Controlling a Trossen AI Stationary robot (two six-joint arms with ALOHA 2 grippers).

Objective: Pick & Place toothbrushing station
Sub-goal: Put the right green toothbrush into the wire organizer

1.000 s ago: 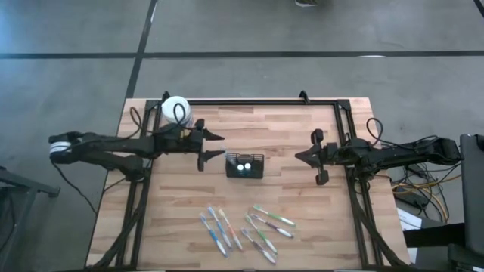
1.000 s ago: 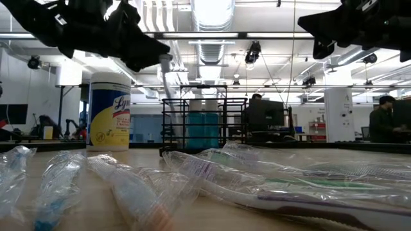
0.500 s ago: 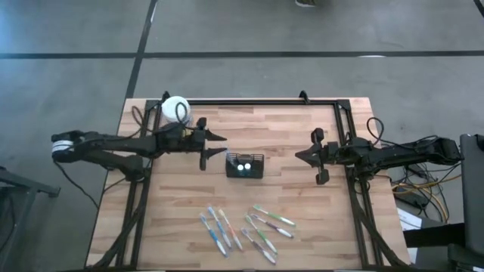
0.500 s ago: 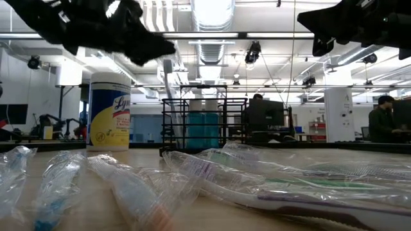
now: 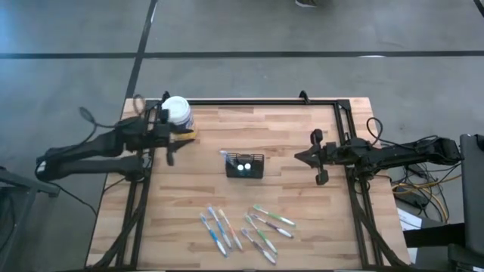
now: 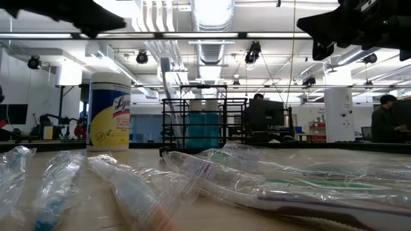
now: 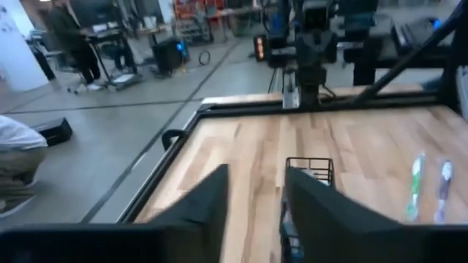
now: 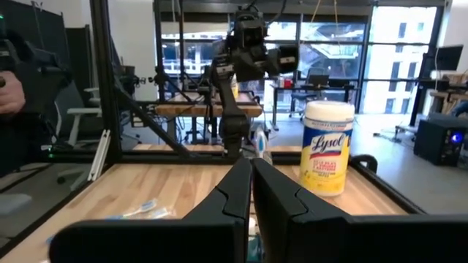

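The black mesh holder [image 5: 246,165] stands on the table's middle and also shows in the low view [image 6: 204,122]. A toothbrush [image 6: 167,96] stands upright in its left compartment, sticking out above the rim. My left gripper [image 5: 174,139] is open and empty, beside the yellow canister [image 5: 176,113], well left of the holder [image 7: 308,172]. My right gripper [image 5: 300,156] is shut and empty, hovering to the right of the holder, its fingers [image 8: 238,186] pointing toward the table's left.
Several wrapped toothbrushes [image 5: 246,229] lie near the table's front edge and fill the low view's foreground [image 6: 192,179]. The white-lidded canister [image 6: 109,110] stands at the far left corner. A black frame [image 5: 265,101] runs along the table's edges. People are in the room behind.
My left gripper has drawn back from the holder toward the table's left edge and now hovers by the canister. The toothbrush stays standing upright in the holder.
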